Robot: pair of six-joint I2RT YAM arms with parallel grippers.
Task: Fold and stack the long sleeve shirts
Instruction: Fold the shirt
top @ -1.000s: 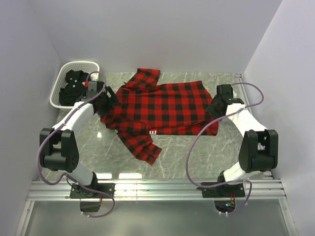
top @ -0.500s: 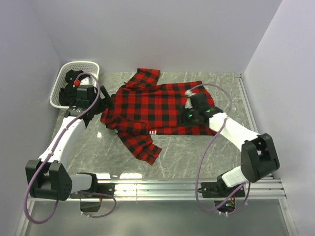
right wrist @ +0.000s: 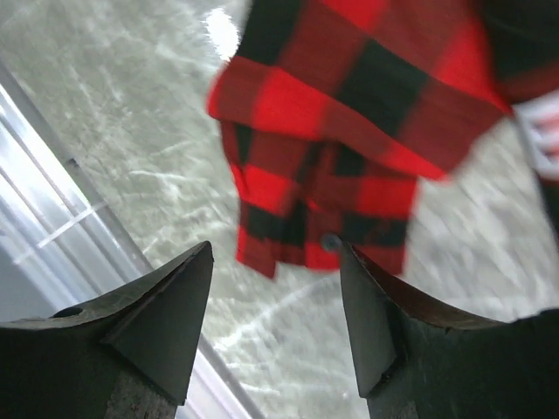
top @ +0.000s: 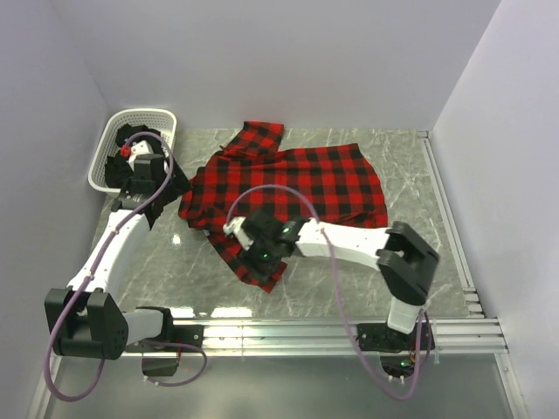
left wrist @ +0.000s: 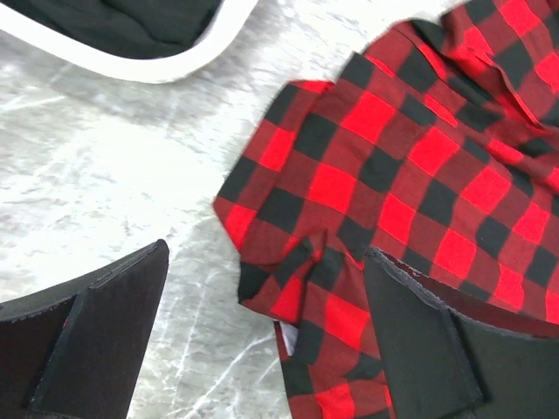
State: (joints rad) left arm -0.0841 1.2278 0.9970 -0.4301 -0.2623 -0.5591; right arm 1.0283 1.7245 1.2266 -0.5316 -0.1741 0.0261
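A red-and-black check flannel shirt (top: 297, 183) lies spread flat on the marble table, one sleeve (top: 253, 257) trailing toward the front. A black shirt (top: 122, 157) is bundled in the white basket (top: 140, 116). My left gripper (top: 181, 185) hovers open at the flannel's left edge. In the left wrist view the left gripper (left wrist: 262, 349) straddles a folded corner of flannel (left wrist: 306, 271), not closed on it. My right gripper (top: 258, 253) hangs open over the front sleeve. The right wrist view shows the right gripper (right wrist: 275, 301) just short of the buttoned cuff (right wrist: 323, 231), holding nothing.
The white lattice basket stands at the back left corner, its rim (left wrist: 166, 65) close to my left gripper. An aluminium rail (top: 279, 332) runs along the table's front edge, near the sleeve end. Walls close in the left, back and right sides.
My right arm swung from the shirt's right edge across to the front sleeve, and its jaws opened wider. My left gripper opened fully and drew slightly left, off the shirt.
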